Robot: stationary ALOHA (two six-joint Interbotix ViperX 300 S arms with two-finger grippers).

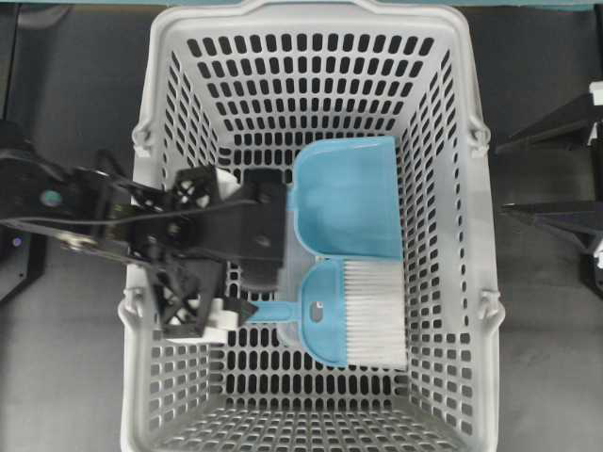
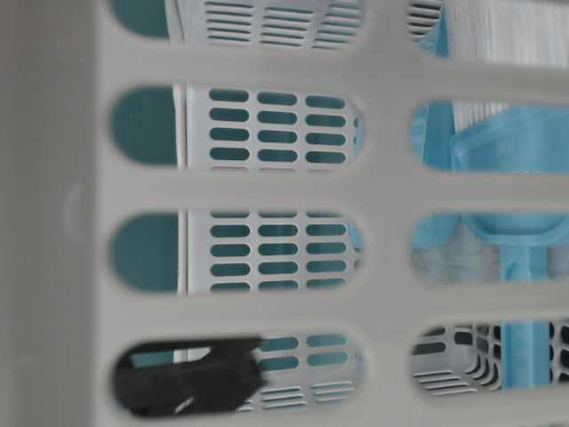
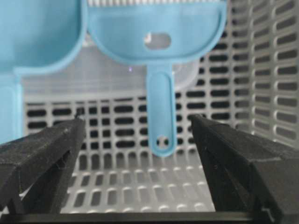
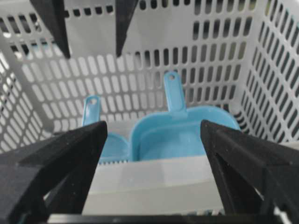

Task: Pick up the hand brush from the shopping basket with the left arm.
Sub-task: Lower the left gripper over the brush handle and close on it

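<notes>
My left claw (image 3: 140, 140) gapes wide and empty inside the shopping basket (image 1: 452, 141), the hand brush (image 3: 159, 51) on the floor just ahead, its slim handle pointing straight back between my fingers.

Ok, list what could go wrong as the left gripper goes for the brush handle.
1. The hand brush has a slim handle lying flat on the perforated floor of the shopping basket; the open left gripper could catch its tips in the holes or slip off the handle.
2. The dustpan lies right beside the brush, apparently touching it; a grip placed too far over might nudge or drag it.
3. The arm reaches over the basket's left wall, so lifting could bump the rim.
</notes>
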